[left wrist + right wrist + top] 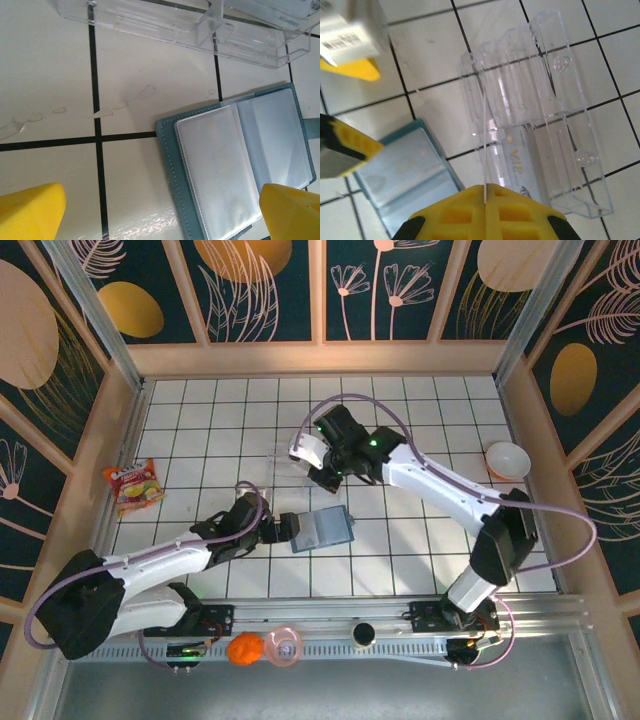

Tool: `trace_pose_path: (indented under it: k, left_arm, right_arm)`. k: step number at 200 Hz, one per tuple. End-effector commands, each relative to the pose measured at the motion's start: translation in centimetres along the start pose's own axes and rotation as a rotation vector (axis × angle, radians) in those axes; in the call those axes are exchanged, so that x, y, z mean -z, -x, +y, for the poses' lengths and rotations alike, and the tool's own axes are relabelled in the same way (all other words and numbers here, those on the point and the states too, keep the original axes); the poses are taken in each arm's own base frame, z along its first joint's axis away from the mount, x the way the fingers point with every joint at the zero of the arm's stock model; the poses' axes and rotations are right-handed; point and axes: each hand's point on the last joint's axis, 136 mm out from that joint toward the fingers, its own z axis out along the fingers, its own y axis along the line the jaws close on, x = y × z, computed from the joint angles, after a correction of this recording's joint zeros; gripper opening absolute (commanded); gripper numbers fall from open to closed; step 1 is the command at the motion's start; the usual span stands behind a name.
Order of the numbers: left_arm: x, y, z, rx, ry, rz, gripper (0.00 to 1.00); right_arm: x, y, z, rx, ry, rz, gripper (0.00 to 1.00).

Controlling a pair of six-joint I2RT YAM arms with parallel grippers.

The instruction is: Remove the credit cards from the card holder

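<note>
Counter (200, 420): white tiles, dark grout.
Card holder (235, 160): open, just beside clear tray (560, 100).
Left tool (289, 528): released wide, at the card holder, near tray.
Right tool (485, 192): clenched on credit card (484, 140), above tray.
VIP card (520, 155): inside tray.

Right wrist view: "VIP" in pale letters on a pale card (521, 156), seen through the clear tray (560, 90), running lengthwise along the card. A barcode label (344, 39) is on a white block (355, 20); its digits are illegible.

Left wrist view: one line of dark print (295, 21) inside the tray is too small to read.

Top view: the lettering on the snack packet (135, 487) at the table's left edge is unreadable.
</note>
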Motion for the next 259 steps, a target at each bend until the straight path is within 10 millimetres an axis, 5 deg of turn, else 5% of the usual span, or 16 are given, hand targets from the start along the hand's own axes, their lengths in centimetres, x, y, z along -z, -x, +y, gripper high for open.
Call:
trace_pose_path:
  k: [1,101,259]
  left_arm:
    - [0.9,1.1,0.1,0.003,0.036,-0.025,0.99]
    - [1.4,2.4,1.0,-0.004,0.111,-0.035,0.99]
    - [0.5,2.1,1.3,0.006,0.119,-0.015,0.99]
  right_arm:
    - [-0.6,-1.2,-0.4,0.116,0.039,0.063,0.0]
    - [-5.0,-4.3,-3.9,0.219,0.102,0.162,0.0]
    - [-7.8,-6.2,-3.1,0.179,0.175,0.223,0.05]
